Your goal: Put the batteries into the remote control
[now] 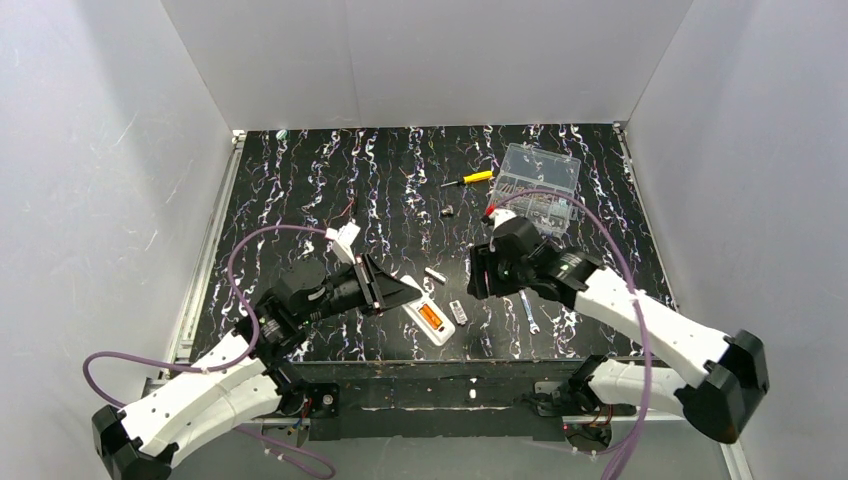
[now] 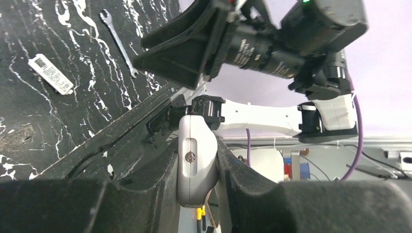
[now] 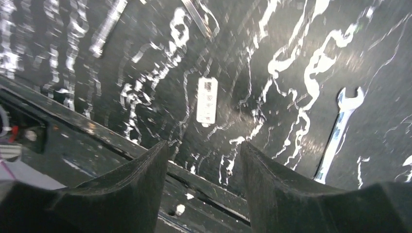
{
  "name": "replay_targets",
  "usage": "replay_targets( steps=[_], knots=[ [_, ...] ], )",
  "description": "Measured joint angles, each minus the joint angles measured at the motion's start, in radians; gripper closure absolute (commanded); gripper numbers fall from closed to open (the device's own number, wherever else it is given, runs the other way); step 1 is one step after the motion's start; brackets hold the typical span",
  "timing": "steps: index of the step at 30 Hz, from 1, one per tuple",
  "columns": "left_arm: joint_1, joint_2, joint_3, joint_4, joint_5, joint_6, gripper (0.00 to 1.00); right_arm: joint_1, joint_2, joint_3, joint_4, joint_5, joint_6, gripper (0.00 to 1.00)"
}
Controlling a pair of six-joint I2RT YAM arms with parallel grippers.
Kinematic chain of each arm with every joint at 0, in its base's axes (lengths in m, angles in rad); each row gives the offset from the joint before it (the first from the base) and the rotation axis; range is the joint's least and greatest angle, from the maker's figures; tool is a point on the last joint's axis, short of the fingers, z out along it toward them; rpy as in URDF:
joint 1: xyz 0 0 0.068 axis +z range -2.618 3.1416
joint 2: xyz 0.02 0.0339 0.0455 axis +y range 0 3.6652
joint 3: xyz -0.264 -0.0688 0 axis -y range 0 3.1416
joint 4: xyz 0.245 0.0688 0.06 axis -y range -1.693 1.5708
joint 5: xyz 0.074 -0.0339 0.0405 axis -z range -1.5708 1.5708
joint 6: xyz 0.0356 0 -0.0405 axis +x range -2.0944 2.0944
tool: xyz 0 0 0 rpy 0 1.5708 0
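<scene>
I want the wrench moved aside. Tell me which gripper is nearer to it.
Right. The right gripper hovers open with the wrench just off to its right; the left gripper is farther left, at the far end of the remote control.

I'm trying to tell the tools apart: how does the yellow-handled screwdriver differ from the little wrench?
The screwdriver has a yellow handle and dark shaft; the wrench is bare silvery metal throughout. The screwdriver lies at the far side beside the clear box; the wrench lies near the front edge. Both lie flat on the table, neither held.
</scene>
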Motion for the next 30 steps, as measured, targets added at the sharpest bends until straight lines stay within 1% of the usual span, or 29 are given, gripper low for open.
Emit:
replay_targets(
  steps=[5, 9, 12, 16, 22, 30],
  knots=[
    [0.000, -0.027, -0.071, 0.021, -0.064, -0.051, 1.00, 0.032, 0.104, -0.108, 0.022, 0.000, 0.061, 0.32],
    [0.001, -0.048, -0.099, 0.012, -0.109, -0.079, 1.00, 0.094, 0.181, -0.119, 0.055, 0.021, 0.096, 0.32],
    [0.002, -0.070, -0.102, -0.002, -0.131, -0.089, 1.00, 0.138, 0.241, -0.119, 0.101, 0.046, 0.106, 0.34],
    [0.002, -0.097, -0.102, -0.030, -0.146, -0.091, 1.00, 0.183, 0.323, -0.114, 0.139, 0.099, 0.112, 0.37],
    [0.002, -0.116, -0.102, -0.056, -0.156, -0.090, 1.00, 0.190, 0.397, -0.100, 0.166, 0.150, 0.111, 0.41],
    [0.002, -0.118, -0.102, -0.063, -0.158, -0.090, 1.00, 0.190, 0.456, -0.078, 0.189, 0.156, 0.097, 0.53]
  ],
)
